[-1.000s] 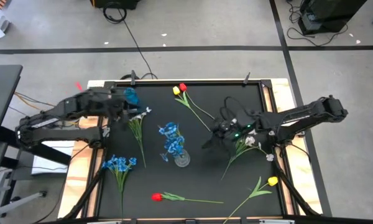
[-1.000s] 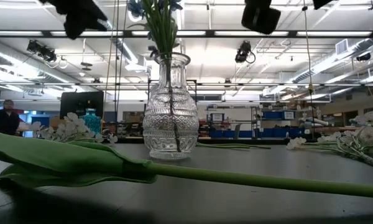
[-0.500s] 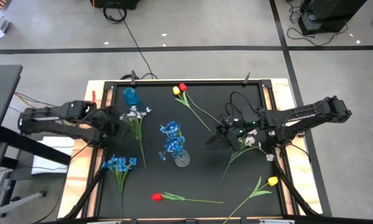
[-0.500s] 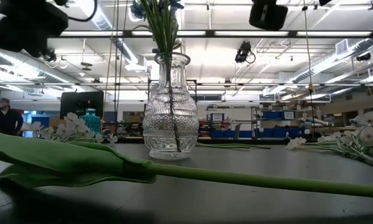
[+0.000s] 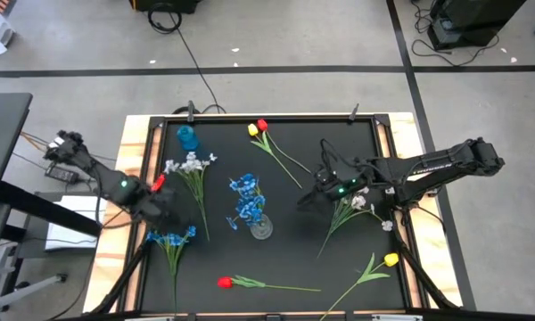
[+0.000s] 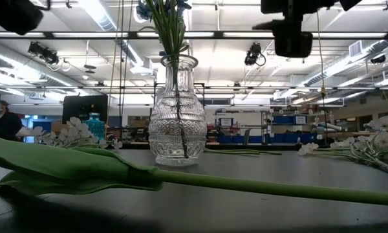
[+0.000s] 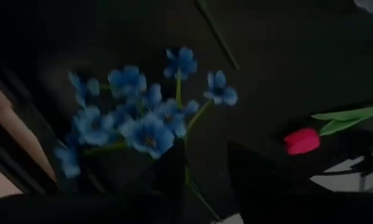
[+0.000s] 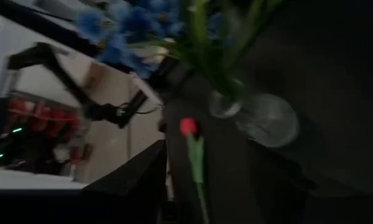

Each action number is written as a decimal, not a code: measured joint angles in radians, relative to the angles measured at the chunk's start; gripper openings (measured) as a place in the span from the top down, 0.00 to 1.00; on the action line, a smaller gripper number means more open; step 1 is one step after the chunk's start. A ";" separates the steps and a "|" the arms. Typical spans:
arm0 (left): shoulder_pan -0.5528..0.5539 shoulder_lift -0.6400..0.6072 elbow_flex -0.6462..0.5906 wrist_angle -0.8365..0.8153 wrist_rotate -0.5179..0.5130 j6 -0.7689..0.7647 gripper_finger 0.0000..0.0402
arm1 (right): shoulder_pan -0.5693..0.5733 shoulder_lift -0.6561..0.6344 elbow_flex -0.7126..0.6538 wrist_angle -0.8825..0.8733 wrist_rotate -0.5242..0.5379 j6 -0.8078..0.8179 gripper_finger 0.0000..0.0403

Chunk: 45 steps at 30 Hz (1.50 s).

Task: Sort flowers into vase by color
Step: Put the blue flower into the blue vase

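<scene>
The left gripper [image 5: 168,217] is hanging just over the blue bunch [image 5: 170,235] lying near the left edge of the black table [image 5: 285,267], and the left wrist view is showing its two dark fingers [image 7: 174,171] standing apart with nothing between them, the blue blossoms right ahead. The right gripper [image 5: 308,198] is hovering beside the glass vase [image 5: 261,227], which is already holding blue flowers [image 5: 246,198]; its fingers are spread too and gripping nothing. A white sprig [image 5: 357,203] is lying under the right arm, another white sprig [image 5: 189,168] above the left gripper, a red tulip [image 5: 225,283] along the near edge, a yellow tulip [image 5: 390,260] at the near right, and a red and yellow pair [image 5: 259,128] at the far side. The risk, I'd say: closing on the soft petals instead of the stem could let the bunch slip or droop on the lift, and the right arm sitting so near the vase could clip it and topple it. Room looks tight at the left rail, where the bunch is lying; the middle of the table between vase and tulip is giving the freest path
</scene>
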 joint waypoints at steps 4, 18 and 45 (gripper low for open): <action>-0.118 0.044 0.001 0.021 -0.013 -0.190 0.50 | -0.009 0.000 0.000 -0.045 0.026 0.000 0.45; -0.228 0.317 0.001 0.163 0.089 -0.301 0.22 | -0.063 0.000 0.000 -0.085 0.014 0.012 0.44; -0.225 0.451 -0.194 0.333 0.095 -0.295 0.38 | -0.067 0.001 0.000 -0.081 -0.080 0.027 0.44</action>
